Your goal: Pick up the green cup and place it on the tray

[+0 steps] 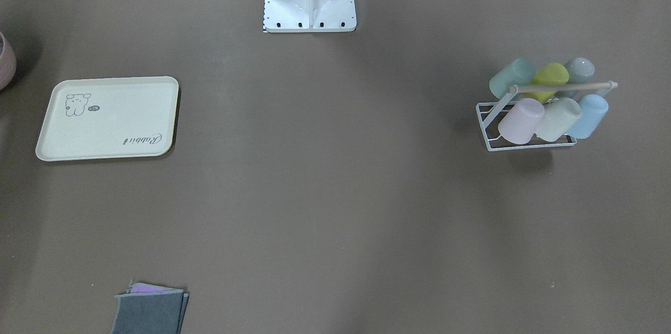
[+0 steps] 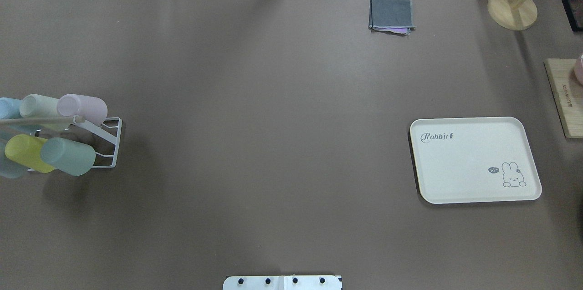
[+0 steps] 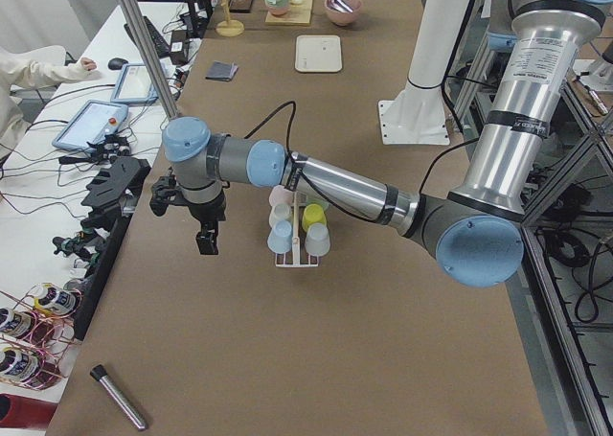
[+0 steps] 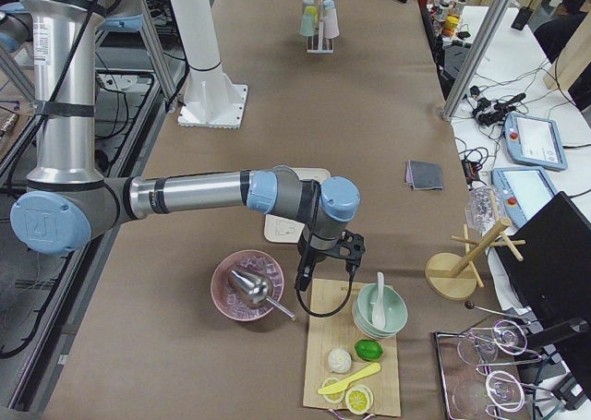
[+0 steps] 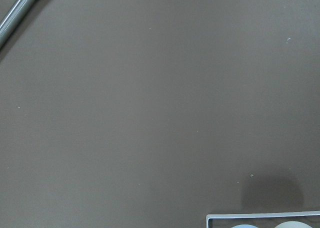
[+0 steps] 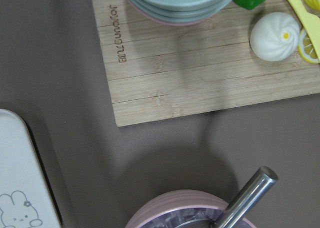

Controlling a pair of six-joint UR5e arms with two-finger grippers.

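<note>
The green cup (image 1: 511, 78) lies tilted on a white wire rack (image 1: 490, 142) with several other pastel cups; it also shows in the overhead view (image 2: 68, 156). The cream tray (image 1: 115, 124) lies flat and bare far across the table, and shows in the overhead view (image 2: 464, 167) too. My left gripper (image 3: 206, 240) hangs above the table beside the rack; I cannot tell if it is open. My right gripper (image 4: 303, 277) hangs between the tray and a wooden board; I cannot tell if it is open. Neither wrist view shows fingers.
A folded grey cloth (image 2: 391, 14) lies at the far edge. A wooden board (image 6: 200, 62) with bowls and food, and a pink bowl (image 4: 247, 286) with a metal scoop, sit beyond the tray. A metal rod (image 5: 17, 12) lies past the rack.
</note>
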